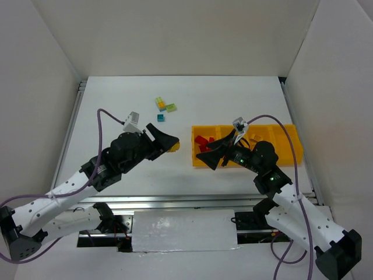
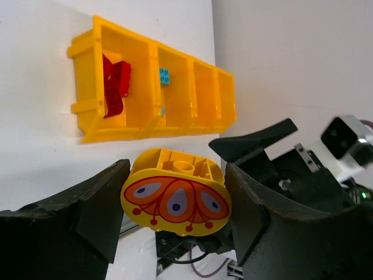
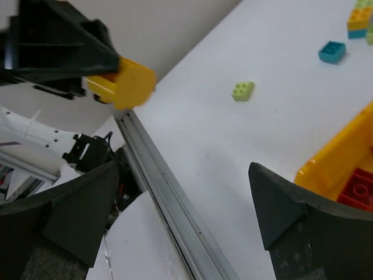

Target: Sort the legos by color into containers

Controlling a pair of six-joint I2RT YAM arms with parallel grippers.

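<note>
My left gripper [image 1: 170,143] is shut on a rounded yellow brick with an orange-red pattern [image 2: 175,199], held above the table left of the yellow tray [image 1: 291,153]. The tray's left compartment holds red bricks [image 1: 203,143], which also show in the left wrist view [image 2: 114,85]. The second compartment holds a teal brick [image 2: 165,76]. My right gripper [image 1: 218,156] is open and empty at the tray's front left corner, and its wrist view [image 3: 182,169] shows the table's front rail between its jaws. A multicoloured clump [image 1: 160,104], a pale green brick [image 1: 171,107] and a teal brick [image 1: 161,118] lie loose at the back.
The right wrist view shows another pale green brick [image 3: 243,90] lying alone on the table, the loose teal brick [image 3: 332,51] and the tray's corner [image 3: 341,158]. White walls enclose the table. A metal rail [image 3: 169,198] runs along the near edge.
</note>
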